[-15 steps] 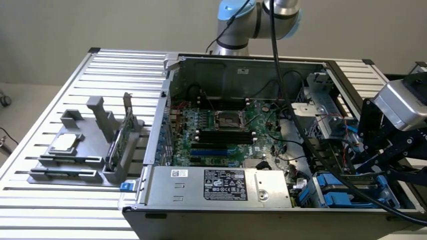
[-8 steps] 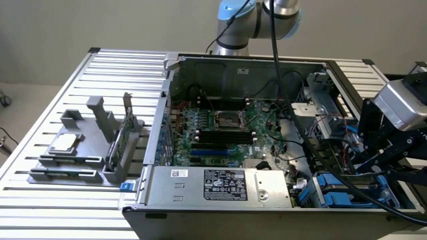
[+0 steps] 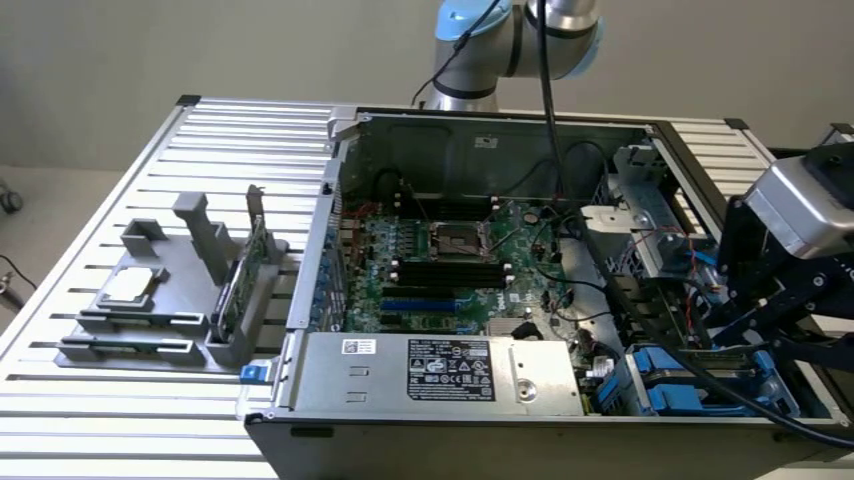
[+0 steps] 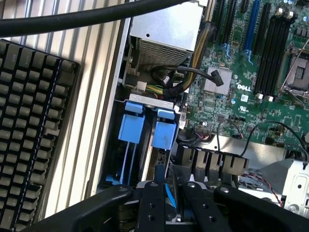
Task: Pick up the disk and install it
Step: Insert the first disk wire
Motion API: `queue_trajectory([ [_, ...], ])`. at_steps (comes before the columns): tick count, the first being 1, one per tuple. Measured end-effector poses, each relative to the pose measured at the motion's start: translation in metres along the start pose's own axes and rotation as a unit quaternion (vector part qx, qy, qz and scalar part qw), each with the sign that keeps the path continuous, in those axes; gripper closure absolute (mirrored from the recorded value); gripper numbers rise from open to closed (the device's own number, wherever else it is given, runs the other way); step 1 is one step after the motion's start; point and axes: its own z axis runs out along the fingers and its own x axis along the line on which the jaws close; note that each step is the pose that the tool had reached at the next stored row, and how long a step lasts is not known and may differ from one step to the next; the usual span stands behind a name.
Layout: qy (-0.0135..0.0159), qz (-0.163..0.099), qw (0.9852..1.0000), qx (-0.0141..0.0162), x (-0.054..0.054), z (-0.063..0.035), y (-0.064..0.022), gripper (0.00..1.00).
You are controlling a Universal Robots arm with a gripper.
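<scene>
Disk (image 4: 168, 193), seen edge-on as a sliver of blue rail, sits clamped between the closed jaws of the gripper (image 4: 172, 187) over the drive bay (image 4: 145, 102). The bay is in the corner of the open computer case (image 3: 334, 200) at the exterior view's right. Two blue carrier tabs (image 4: 131, 128) stand side by side in the bay, near the power supply (image 3: 441, 370) and the motherboard (image 3: 441, 250). Bay walls and cable bundles crowd the jaws closely. On the slatted table (image 3: 80, 400), at the exterior view's left, a grey fixture (image 3: 147, 330) holds a small silver chip (image 3: 130, 288) and an upright green card (image 3: 256, 255). The disk's faces and label are hidden. A keyboard (image 4: 34, 135) lies outside the case wall.
</scene>
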Motion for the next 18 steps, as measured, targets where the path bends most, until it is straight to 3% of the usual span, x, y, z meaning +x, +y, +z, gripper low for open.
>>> queue_trajectory([
  [5, -0.0009, 0.041, 0.9991, 0.0045, 0.0, 0.0001, 0.0001, 0.78],
  [9, -0.0016, 0.076, 0.9971, 0.0084, 0.0, 0.0001, 0.0001, 0.78],
  [13, -0.0024, 0.111, 0.9937, 0.0123, 0.0001, 0.0002, 0.0001, 0.78],
  [18, -0.0031, 0.155, 0.9878, 0.0171, 0.0, 0.0001, 0.0001, 0.78],
])
